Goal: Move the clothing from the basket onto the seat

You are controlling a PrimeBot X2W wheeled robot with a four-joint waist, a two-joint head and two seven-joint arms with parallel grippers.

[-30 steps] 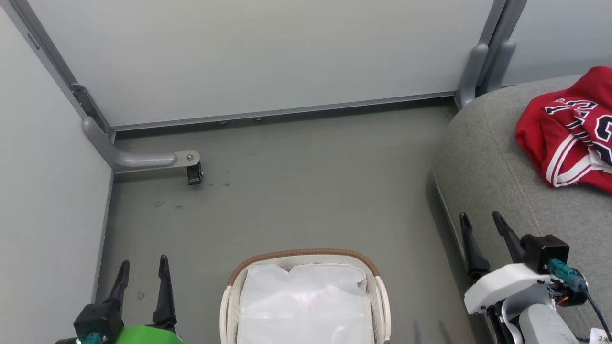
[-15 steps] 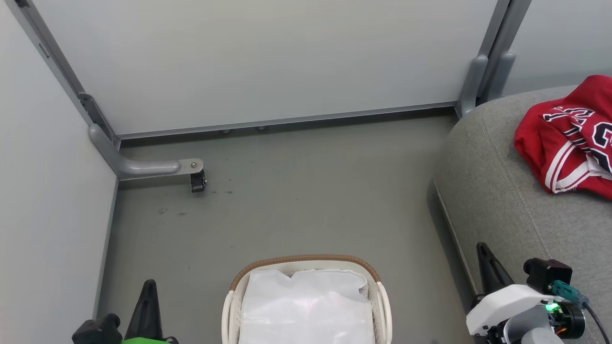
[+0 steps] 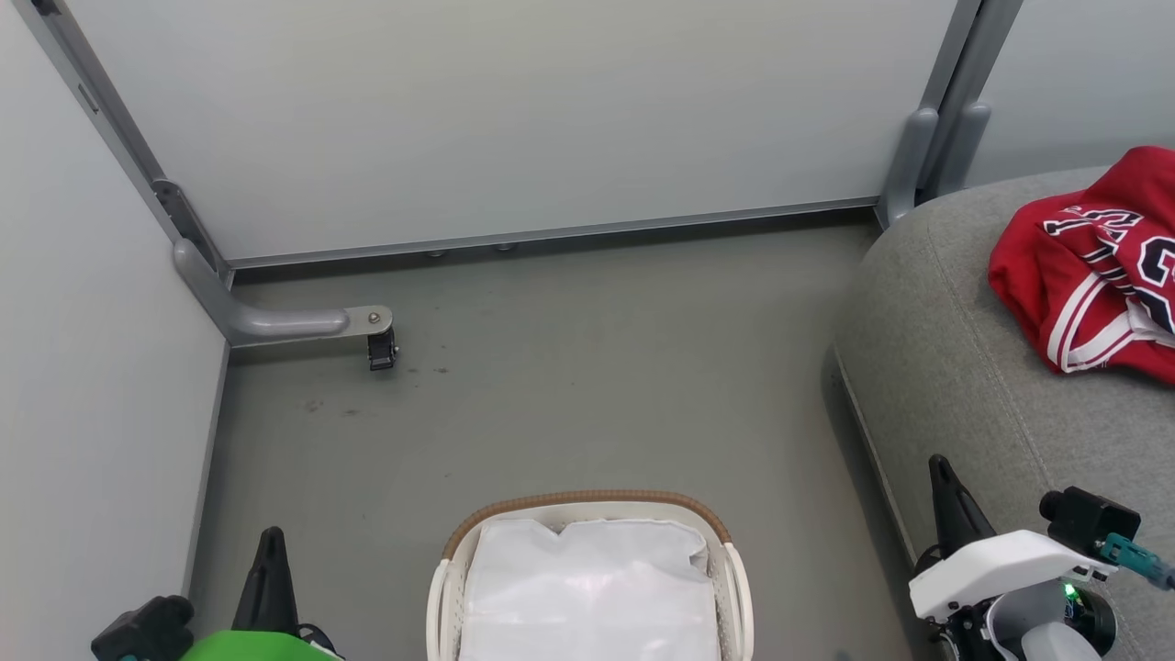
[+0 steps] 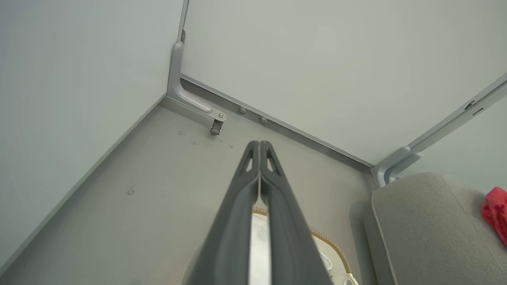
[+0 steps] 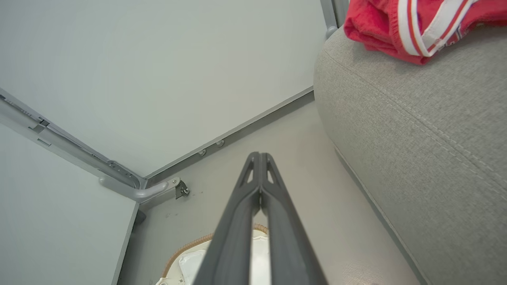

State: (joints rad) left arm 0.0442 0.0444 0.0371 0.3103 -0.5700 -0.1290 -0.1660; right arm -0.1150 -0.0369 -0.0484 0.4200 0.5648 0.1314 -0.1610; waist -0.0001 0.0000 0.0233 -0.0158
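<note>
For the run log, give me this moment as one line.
clothing: lying on seat | basket: holds liner, no red fabric visible | left hand: shut, empty | right hand: shut, empty | task: looks done

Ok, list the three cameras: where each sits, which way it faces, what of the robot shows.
Head: on the robot's head, facing forward and down at basket, seat; left fingers and right fingers, shut, at bottom corners.
Left wrist: on the left arm, looking along its shut fingers toward the wall corner.
Right wrist: on the right arm, along its shut fingers, seat and clothing alongside.
Shared: both wrist views catch the basket rim beneath the fingers.
</note>
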